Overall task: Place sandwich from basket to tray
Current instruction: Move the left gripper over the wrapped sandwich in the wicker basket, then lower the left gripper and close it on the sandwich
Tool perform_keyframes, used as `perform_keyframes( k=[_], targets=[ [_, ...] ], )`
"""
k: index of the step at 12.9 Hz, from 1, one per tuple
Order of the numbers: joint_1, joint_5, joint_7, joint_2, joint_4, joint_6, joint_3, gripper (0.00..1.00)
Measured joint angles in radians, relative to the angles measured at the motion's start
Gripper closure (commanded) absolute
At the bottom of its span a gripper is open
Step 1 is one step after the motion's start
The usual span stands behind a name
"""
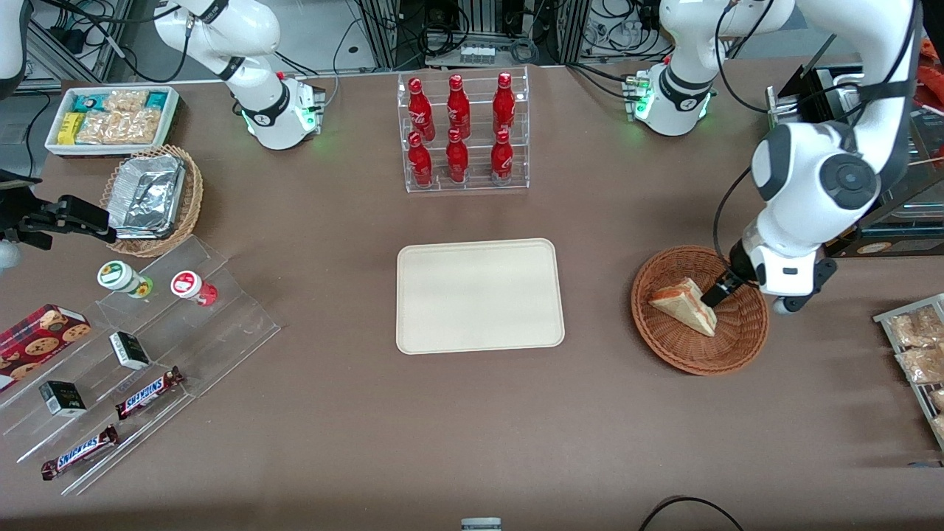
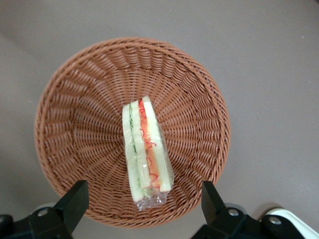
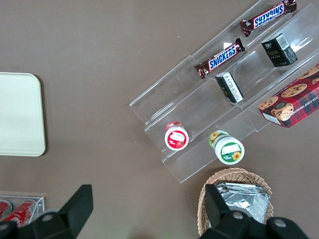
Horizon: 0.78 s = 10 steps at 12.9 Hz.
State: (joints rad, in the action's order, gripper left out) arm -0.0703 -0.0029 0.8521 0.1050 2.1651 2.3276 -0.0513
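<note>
The sandwich [image 1: 686, 304], a wrapped white bread wedge with a red and green filling stripe, lies in the round reddish-brown wicker basket [image 1: 667, 343] toward the working arm's end of the table. My left gripper [image 1: 717, 293] hangs well above the basket, over the sandwich. In the left wrist view the gripper [image 2: 142, 193] is open and empty, its fingers [image 2: 75, 196] spread wide either side of the sandwich [image 2: 145, 149], apart from it, above the basket [image 2: 75, 124]. The cream-beige tray [image 1: 479, 295] lies bare at the table's middle; its corner shows in the right wrist view [image 3: 20, 114].
A clear rack of red bottles [image 1: 463, 133] stands farther from the front camera than the tray. Toward the parked arm's end are a tan basket with foil containers [image 1: 151, 195], a white snack bin [image 1: 110, 118] and an acrylic stand with snacks [image 1: 133, 361]. Snack packets [image 1: 918, 346] lie at the working arm's end.
</note>
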Motion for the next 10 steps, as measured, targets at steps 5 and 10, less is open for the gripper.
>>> perform_keyframes(
  k=[5, 10],
  targets=[
    [-0.026, 0.000, 0.089, 0.075, 0.013, 0.080, -0.004, 0.00],
    [-0.026, 0.000, 0.124, 0.114, 0.044, 0.129, -0.004, 0.00]
  ],
)
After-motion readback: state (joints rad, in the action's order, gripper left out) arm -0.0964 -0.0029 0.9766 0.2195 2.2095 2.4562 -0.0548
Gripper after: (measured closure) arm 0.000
